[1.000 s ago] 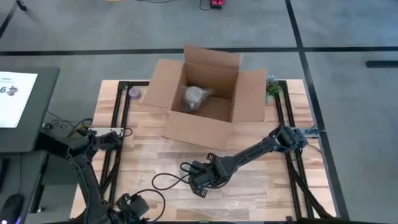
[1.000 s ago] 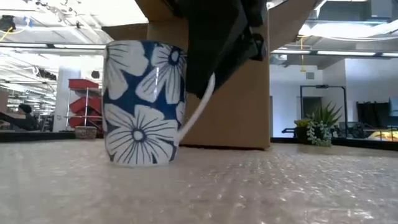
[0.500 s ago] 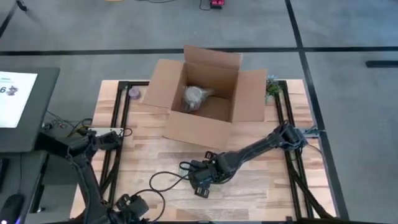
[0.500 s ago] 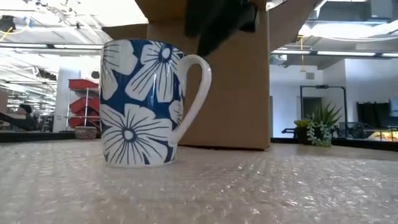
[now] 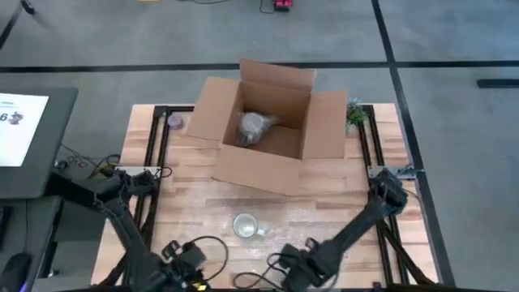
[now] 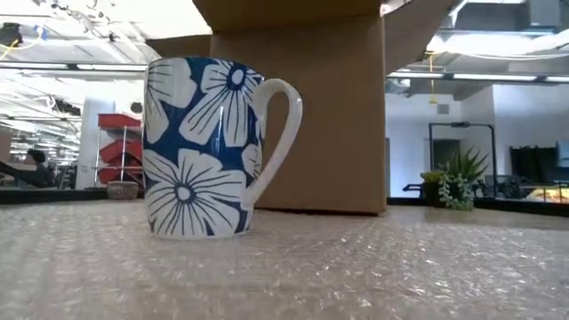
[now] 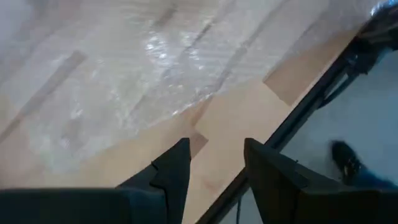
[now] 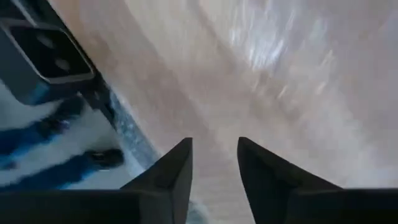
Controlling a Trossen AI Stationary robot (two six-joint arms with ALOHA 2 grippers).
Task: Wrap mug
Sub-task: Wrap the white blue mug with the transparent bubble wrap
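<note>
Left end effector (image 7: 214, 163) and right end effector (image 8: 214, 163), both open and empty, sit at the table's (image 5: 203, 191) front edge; mug (image 5: 244, 225) upright on bubble wrap (image 5: 280, 227).

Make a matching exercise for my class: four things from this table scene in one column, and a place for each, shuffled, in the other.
Things:
1. mug
2. box
3. plant
4. wrapped bundle

Places:
A. inside the box
B. upright on the bubble wrap
C. table's far right corner
D. far middle of the table, flaps open

Pairs: 1-B, 2-D, 3-C, 4-A
</note>
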